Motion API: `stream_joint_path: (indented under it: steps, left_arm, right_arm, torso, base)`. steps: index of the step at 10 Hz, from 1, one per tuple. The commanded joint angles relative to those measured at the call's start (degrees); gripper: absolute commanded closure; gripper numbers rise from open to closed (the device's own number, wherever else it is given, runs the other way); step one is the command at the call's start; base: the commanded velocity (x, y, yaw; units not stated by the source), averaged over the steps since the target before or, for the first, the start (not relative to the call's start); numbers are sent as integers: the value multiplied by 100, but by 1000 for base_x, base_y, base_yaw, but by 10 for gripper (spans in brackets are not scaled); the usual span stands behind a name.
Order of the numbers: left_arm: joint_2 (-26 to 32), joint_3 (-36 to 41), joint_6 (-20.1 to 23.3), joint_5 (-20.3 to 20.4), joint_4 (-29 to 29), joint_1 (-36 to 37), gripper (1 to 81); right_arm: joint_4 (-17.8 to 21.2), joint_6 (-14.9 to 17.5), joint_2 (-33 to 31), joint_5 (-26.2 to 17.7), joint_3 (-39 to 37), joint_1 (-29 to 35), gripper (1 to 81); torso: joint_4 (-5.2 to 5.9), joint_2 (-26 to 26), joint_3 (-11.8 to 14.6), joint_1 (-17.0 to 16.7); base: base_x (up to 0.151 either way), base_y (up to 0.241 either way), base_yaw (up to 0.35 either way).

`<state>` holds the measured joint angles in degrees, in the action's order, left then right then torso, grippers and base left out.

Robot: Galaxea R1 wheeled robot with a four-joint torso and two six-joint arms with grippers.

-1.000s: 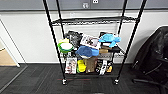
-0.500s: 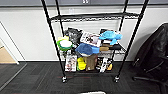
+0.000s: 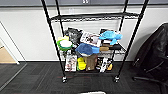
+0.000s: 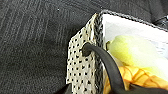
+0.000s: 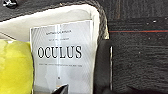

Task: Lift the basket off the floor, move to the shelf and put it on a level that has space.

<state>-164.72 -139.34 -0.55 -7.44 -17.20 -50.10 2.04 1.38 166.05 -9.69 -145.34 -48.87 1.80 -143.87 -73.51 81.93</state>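
Basket (image 4: 82,75): resting on the floor (image 4: 32,50); its pale rim sits at the near edge of the head view, centred before the rack.
Contents: a white Oculus box (image 5: 60,52) and a yellow soft item (image 5: 15,67) lie inside.
Handle: a black cord (image 4: 107,65) passes through the woven side.
Fingers: open on both arms.
Change: the shelf (image 3: 92,45) appears larger than a second ago; the camera has advanced, the rack has not moved.
Level (image 3: 95,17): bare, high on the rack; the lower tiers are crowded.
Implication: approach nearly complete, in judgement.
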Motion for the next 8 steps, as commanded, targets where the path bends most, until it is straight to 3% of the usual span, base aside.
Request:
stream_joint_path:
  steps: [1,4,5,8]
  left_arm:
    - [-211,-208,55,-654,6,374,10]
    - [-211,-208,55,-654,24,295,10]
    - [-194,-191,64,-645,24,295,811]
    - [-193,-164,64,-654,6,303,811]
  right_arm:
    - [139,-23,-34,-156,6,611,10]
    - [139,-23,-52,-156,15,593,10]
    - [148,-15,-60,-156,41,584,10]
    - [157,-23,-104,-182,50,584,10]
  torso:
    - [0,0,0,0]
    - [0,0,0,0]
    - [0,0,0,0]
    - [0,0,0,0]
  base:
    - [0,0,0]
    - [0,0,0]
    - [0,0,0]
    - [0,0,0]
